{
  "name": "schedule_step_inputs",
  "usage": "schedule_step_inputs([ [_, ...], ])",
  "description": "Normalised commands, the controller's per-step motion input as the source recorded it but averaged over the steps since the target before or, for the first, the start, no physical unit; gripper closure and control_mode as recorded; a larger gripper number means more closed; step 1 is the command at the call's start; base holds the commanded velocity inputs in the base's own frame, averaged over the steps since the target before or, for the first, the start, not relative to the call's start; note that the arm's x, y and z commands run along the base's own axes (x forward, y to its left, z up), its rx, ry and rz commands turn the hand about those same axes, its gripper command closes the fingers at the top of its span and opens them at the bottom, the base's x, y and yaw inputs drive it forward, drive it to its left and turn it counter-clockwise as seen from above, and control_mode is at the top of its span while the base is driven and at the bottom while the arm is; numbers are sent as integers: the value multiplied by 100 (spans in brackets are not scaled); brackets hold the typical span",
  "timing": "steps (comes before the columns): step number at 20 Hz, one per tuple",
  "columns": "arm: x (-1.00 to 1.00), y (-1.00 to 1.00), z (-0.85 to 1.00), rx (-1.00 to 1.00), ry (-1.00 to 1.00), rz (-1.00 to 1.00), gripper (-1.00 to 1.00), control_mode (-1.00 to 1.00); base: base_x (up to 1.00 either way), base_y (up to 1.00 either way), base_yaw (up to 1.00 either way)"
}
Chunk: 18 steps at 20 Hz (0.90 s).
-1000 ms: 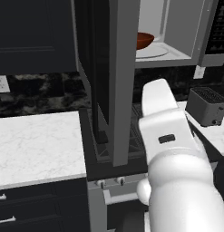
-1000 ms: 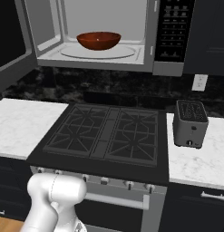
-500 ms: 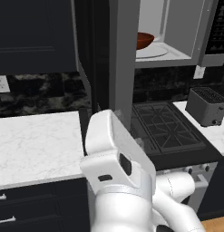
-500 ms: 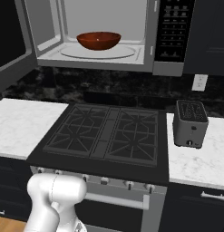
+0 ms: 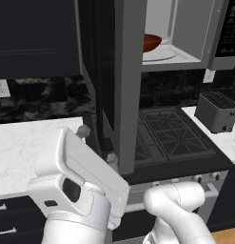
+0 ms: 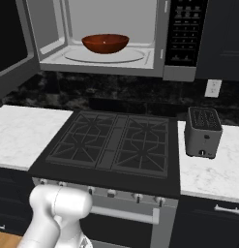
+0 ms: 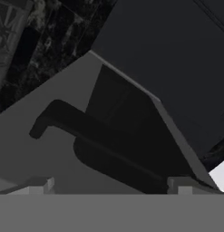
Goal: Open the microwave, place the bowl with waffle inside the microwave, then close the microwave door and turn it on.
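The microwave (image 6: pixel 174 68) hangs open above the stove. Inside it, the reddish-brown bowl (image 6: pixel 105 42) rests on the turntable, and the bowl (image 5: pixel 150 42) also shows past the door. Its wall hides the waffle. The microwave door (image 5: pixel 126 95) swings out toward me, edge-on. My gripper (image 5: pixel 96 144) is low at the door's outer face, open and holding nothing. In the hand view my gripper (image 7: pixel 113 188) faces the door's grey frame (image 7: pixel 50 104), with the black handle bar (image 7: pixel 99 133) just ahead between the fingertips (image 7: pixel 38 186).
A black gas stove (image 6: pixel 113 145) sits below the microwave between white marble counters (image 6: pixel 24 133). A grey toaster (image 6: pixel 203 131) stands on the right counter. The black button panel (image 6: pixel 186 31) is on the microwave's right side. Dark cabinets (image 5: pixel 33 38) hang at the left.
My arm has swung from the right of the left base view to the lower left, bringing the hand up to the door's outer face. The bowl has stayed put and the gripper stays open.
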Motion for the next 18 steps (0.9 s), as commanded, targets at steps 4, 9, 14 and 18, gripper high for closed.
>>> schedule_step_inputs([
  [4,-7,60,-7,0,3,-7,-100,-100,0,0,0],
  [9,16,29,-8,0,2,-5,-100,-100,0,0,0],
  [14,55,0,-6,3,0,-4,-100,-100,0,0,0],
  [18,63,0,-11,5,0,-1,-100,-100,0,0,0],
])
